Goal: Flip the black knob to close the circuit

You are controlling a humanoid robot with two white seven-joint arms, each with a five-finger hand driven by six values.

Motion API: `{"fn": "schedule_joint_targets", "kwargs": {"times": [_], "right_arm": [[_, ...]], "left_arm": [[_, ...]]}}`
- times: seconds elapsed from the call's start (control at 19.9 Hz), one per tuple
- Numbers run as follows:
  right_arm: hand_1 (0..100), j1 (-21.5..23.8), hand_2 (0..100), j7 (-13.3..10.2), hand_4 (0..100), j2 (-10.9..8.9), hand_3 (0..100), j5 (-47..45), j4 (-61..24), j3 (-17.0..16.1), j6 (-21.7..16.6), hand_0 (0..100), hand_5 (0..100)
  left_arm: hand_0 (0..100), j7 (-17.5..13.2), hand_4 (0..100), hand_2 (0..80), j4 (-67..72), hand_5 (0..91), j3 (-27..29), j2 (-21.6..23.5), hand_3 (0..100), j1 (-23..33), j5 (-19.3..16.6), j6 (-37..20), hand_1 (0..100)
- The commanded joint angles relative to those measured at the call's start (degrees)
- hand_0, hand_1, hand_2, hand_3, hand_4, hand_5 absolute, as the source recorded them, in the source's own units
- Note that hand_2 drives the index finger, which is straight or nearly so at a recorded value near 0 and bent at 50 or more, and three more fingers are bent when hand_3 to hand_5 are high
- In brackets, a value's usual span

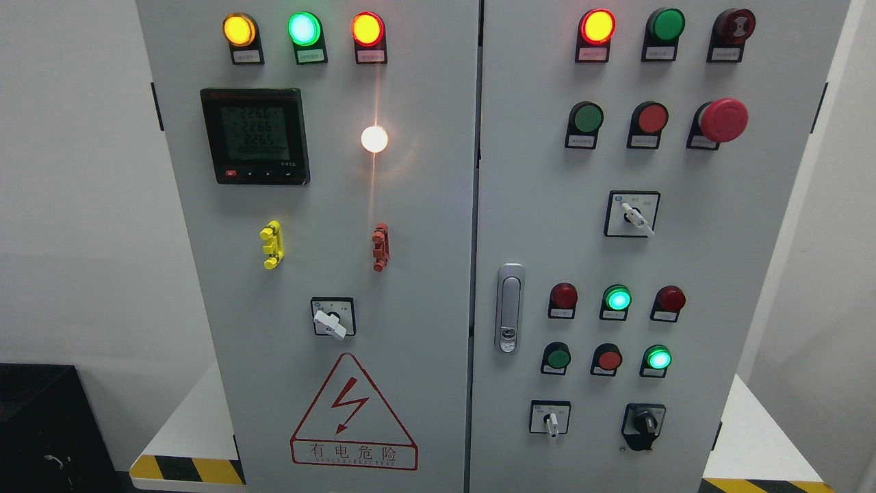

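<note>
Cabinet: tall grey double-door panel facing the camera, controls laid out in rows so they can be reached from the front.
Meter: upper left door, digits lit.
Door handle: upright on the right door's inner edge.
Black knob: lower right corner of the right door, beside a white selector; its grip appears to run near vertical, tilted slightly.
Robot hand: neither is in view, so its state cannot be told.

Glossy plastic black knob, matt cabinet
</note>
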Motion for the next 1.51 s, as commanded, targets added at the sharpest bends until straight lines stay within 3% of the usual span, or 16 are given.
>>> {"fn": "schedule_joint_targets", "kwargs": {"times": [0.0, 0.2, 0.9, 1.05, 1.35, 1.45], "right_arm": [[0, -1.4, 99, 0.8, 100, 0.0, 100, 3.1, -9.0, 0.2, 0.8, 0, 100], [0, -2.8, 99, 2.7, 100, 0.09, 100, 4.7, -11.0, 0.5, 2.4, 0, 100], [0, -12.4, 97, 3.0, 100, 0.36, 100, 10.2, -10.6, -1.1, 9.3, 0, 100], [0, -13.7, 97, 4.7, 100, 0.35, 100, 10.4, -10.4, -1.5, 10.8, 0, 100], [0, -15.9, 97, 5.2, 100, 0.35, 100, 11.9, -8.6, -3.6, 12.4, 0, 100], [0, -15.9, 97, 6.5, 100, 0.44, 100, 12.7, -8.7, -4.3, 13.3, 0, 100]], "left_arm": [[12, 0.0, 0, 0.0, -1.7, 0.0, 0.0, 0.0, 0, 1.3, 0.0, 0.0, 56], [12, 0.0, 0, 0.0, -1.7, 0.0, 0.0, 0.0, 0, 1.3, 0.0, 0.0, 56], [12, 0.0, 0, 0.0, -1.7, 0.0, 0.0, 0.0, 0, 1.3, 0.0, 0.0, 56], [12, 0.0, 0, 0.0, -1.7, 0.0, 0.0, 0.1, 0, 1.3, 0.0, 0.0, 56], [12, 0.0, 0, 0.0, -1.7, 0.0, 0.0, 0.1, 0, 1.3, 0.0, 0.0, 56], [12, 0.0, 0, 0.0, -1.7, 0.0, 0.0, 0.0, 0, 1.3, 0.0, 0.0, 56]]}}
